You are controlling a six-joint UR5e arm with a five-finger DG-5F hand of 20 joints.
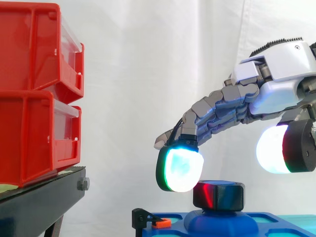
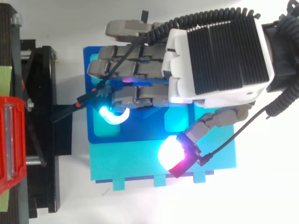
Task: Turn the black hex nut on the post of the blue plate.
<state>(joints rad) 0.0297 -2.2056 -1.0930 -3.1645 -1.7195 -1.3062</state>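
The black hex nut [image 1: 218,195] sits on a raised post of the blue plate [image 1: 224,224] at the bottom of the side view. My hand [image 1: 276,94] comes in from the right and hovers just above the nut. Its fingers reach out to the left, slightly bent, and a glowing fingertip pad [image 1: 182,170] hangs a little up and left of the nut without touching it. The thumb pad [image 1: 271,148] glows white well to the right, apart from the nut. Nothing is held. From above, my hand [image 2: 219,56] covers most of the blue plate [image 2: 93,60], and the nut is hidden beneath the fingers.
Two stacked red bins [image 1: 34,94] rest on a black stand [image 1: 39,202] at the left. A small black and orange clip [image 1: 157,222] sits at the plate's left edge. A cyan base [image 2: 121,163] lies under the blue plate.
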